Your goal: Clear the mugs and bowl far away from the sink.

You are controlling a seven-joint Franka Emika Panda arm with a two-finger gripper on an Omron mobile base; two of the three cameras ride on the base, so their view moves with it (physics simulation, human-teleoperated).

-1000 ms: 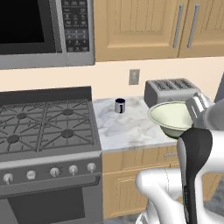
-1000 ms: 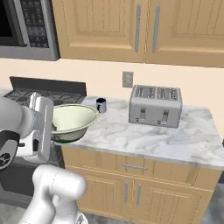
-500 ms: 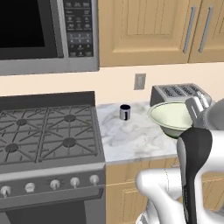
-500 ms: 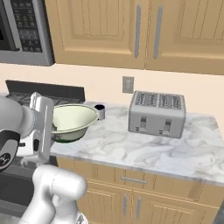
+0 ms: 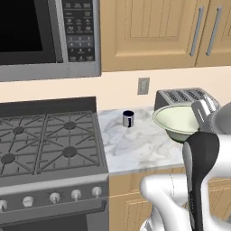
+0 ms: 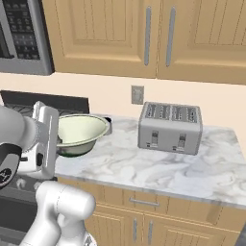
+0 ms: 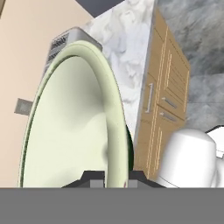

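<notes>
Pale cream-green bowl [image 5: 177, 121] held up at the right of the left base view, above the white marble counter [image 5: 135, 151], its far rim in front of a silver toaster [image 5: 185, 96]; gripper [image 5: 201, 118] at the bowl's right rim, fingers pinched shut on that edge. Silver-grey mug [image 5: 128, 118] upright on the counter near the back wall, left of the bowl and apart from it, just right of the gas stove [image 5: 47, 149]. Microwave [image 5: 43, 38] overhead, wall socket [image 5: 143, 85] behind

Right base view: bowl [image 6: 79, 132] off the counter [image 6: 158, 166] at its left end, rim clamped at its left side by the gripper [image 6: 54, 139]; toaster [image 6: 170, 127] standing well to the right, apart from the bowl; a dark sliver behind the bowl's right rim, too hidden to name

Hand view: bowl [image 7: 70, 127] seen edge-on and tilted, its rim running down between the two dark fingertips [image 7: 94, 177], pincer closed tight on that rim; toaster [image 7: 65, 40] beyond the bowl's far edge, marble counter [image 7: 124, 57] and wooden cabinet fronts [image 7: 164, 100] past it
</notes>
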